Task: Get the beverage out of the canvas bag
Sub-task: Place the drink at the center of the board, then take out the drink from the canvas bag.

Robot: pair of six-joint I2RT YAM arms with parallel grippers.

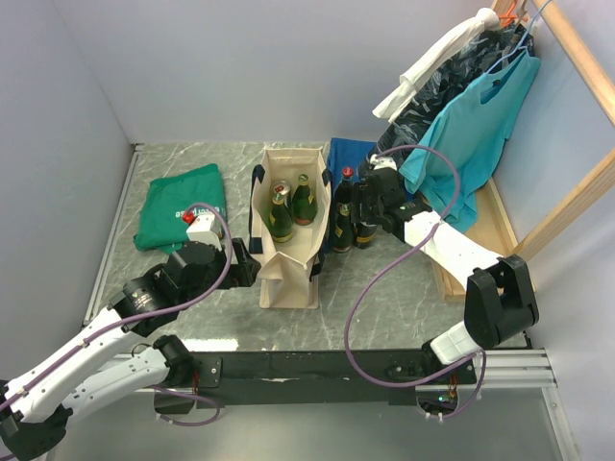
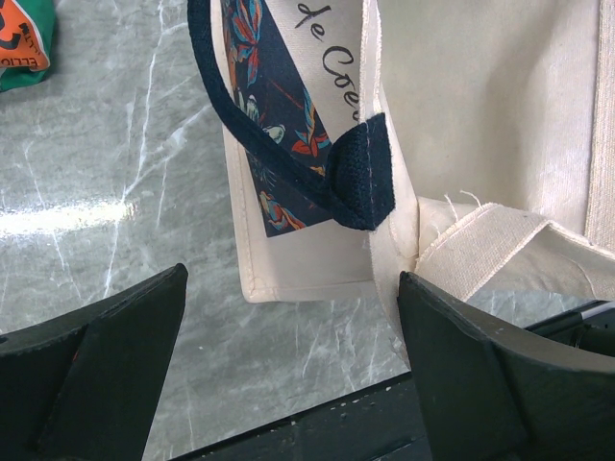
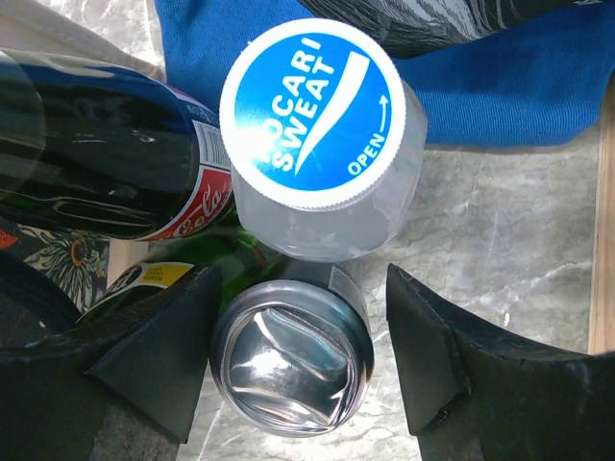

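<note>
The cream canvas bag (image 1: 288, 259) stands upright mid-table with its mouth open and green bottles (image 1: 281, 219) inside. Right of the bag, several drinks stand on the table: a silver-topped can (image 3: 291, 355), a Pocari Sweat bottle (image 3: 312, 110), a cola bottle (image 3: 115, 163) and a green bottle (image 3: 226, 254). My right gripper (image 3: 303, 279) is open astride the silver-topped can, with a gap on its right side. My left gripper (image 2: 292, 279) is open wide at the bag's lower left corner (image 2: 307, 269), under the navy handle (image 2: 356, 178); its right finger (image 2: 461, 355) is against the bag's edge.
A folded green T-shirt (image 1: 181, 206) lies at the left. A blue cloth (image 1: 351, 154) lies behind the standing drinks. Clothes (image 1: 471, 106) hang from a wooden frame (image 1: 577, 192) at the right. The black base rail (image 1: 317, 365) runs along the near edge.
</note>
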